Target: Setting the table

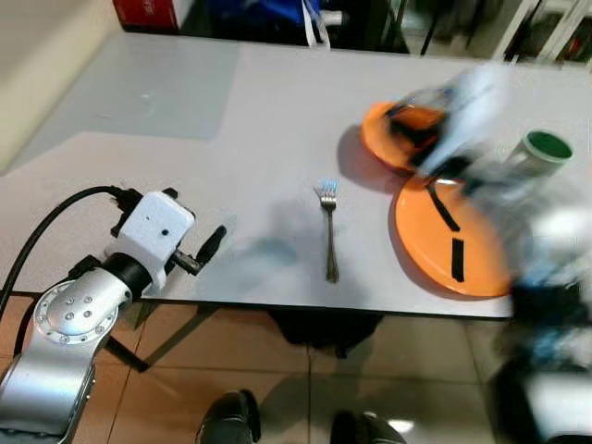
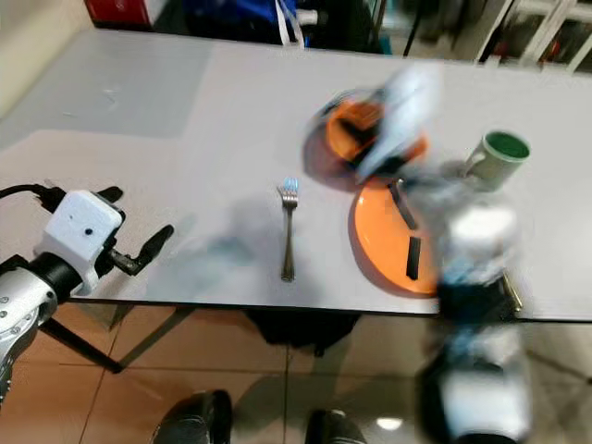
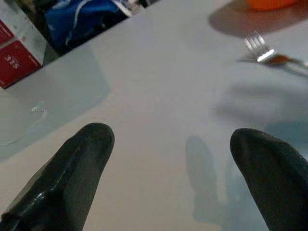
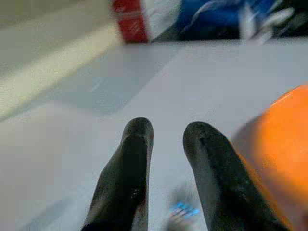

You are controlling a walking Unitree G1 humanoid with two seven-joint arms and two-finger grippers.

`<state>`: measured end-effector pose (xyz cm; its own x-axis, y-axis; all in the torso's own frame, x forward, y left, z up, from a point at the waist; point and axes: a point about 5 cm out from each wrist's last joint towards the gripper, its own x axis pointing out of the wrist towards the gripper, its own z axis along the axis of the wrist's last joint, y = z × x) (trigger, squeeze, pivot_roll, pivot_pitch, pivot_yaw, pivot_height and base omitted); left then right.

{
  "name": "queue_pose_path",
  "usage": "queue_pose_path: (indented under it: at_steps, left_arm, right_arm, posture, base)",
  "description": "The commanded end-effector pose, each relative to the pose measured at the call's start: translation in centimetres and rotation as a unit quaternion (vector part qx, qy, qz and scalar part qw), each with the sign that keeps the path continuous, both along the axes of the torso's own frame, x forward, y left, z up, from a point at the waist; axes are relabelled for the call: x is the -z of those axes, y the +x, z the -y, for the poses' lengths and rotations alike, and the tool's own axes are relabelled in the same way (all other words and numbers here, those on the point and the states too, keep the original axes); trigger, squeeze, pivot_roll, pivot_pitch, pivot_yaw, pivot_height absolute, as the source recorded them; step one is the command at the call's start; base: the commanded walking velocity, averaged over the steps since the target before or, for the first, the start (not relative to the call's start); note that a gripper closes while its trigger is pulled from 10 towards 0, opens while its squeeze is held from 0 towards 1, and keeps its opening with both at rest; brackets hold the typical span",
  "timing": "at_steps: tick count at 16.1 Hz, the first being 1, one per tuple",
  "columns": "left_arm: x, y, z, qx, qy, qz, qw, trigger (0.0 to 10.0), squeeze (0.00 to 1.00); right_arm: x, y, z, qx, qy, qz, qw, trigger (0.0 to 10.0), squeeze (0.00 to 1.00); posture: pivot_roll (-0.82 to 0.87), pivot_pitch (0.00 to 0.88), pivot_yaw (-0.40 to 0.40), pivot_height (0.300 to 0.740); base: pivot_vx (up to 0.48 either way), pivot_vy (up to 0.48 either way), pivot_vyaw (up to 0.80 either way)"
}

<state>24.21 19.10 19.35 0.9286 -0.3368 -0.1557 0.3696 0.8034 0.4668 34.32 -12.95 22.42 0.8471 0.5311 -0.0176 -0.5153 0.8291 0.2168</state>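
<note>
A silver fork (image 1: 329, 231) lies on the grey table (image 1: 231, 139), tines pointing away from me. To its right sits a flat orange plate (image 1: 453, 240) with two black strips on it, and behind that an orange bowl (image 1: 402, 129). A white mug with a green inside (image 1: 536, 153) stands at the far right. My right arm (image 1: 467, 102) is a motion blur over the bowl and plate. The right gripper (image 4: 166, 130) is open by a narrow gap and holds nothing. Hovering at the table's front left edge, my left gripper (image 3: 168, 139) is open wide and empty.
A red box (image 1: 146, 11) and blue things (image 1: 264, 14) stand beyond the table's far edge. The table's left half is bare. Below the near edge is a tiled floor (image 1: 277, 379) with two dark shoes (image 1: 227, 416).
</note>
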Motion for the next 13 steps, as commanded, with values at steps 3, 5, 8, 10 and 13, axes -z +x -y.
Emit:
queue_pose_path:
  at_steps: [3,5,8,10,13]
  left_arm:
    - [1.7,0.6,2.2,0.060,-0.034,-0.024,0.997,10.0,0.00]
    - [1.8,1.0,3.5,0.079,-0.042,-0.024,0.996,10.0,0.00]
    - [2.0,1.1,5.4,0.098,-0.049,-0.022,0.994,10.0,0.00]
    - [2.4,0.9,5.8,0.097,-0.043,-0.023,0.994,10.0,0.00]
    - [2.1,1.0,6.2,0.048,-0.083,-0.004,0.995,10.0,0.00]
  right_arm:
    - [2.3,-1.0,-1.0,0.034,-0.036,-0.032,0.998,0.0,0.00]
    - [4.2,-0.6,-1.5,0.044,-0.059,-0.058,0.996,0.0,0.00]
    - [6.0,0.9,-2.2,0.058,-0.084,-0.087,0.991,0.0,0.00]
    - [7.2,1.8,-3.3,0.042,-0.120,-0.090,0.988,0.0,0.00]
    - [6.0,2.3,-3.8,0.055,-0.105,-0.051,0.992,9.1,0.00]
  posture:
    - [0.00,0.053,0.006,0.740]
    - [-0.01,0.066,0.009,0.740]
    - [-0.02,0.074,-0.007,0.740]
    - [0.00,0.078,-0.022,0.740]
    - [0.02,0.067,-0.050,0.740]
  base:
    - [0.000,0.000,0.00]
    - [0.000,0.000,0.00]
    - [0.000,0.000,0.00]
    - [0.000,0.000,0.00]
    - [0.000,0.000,0.00]
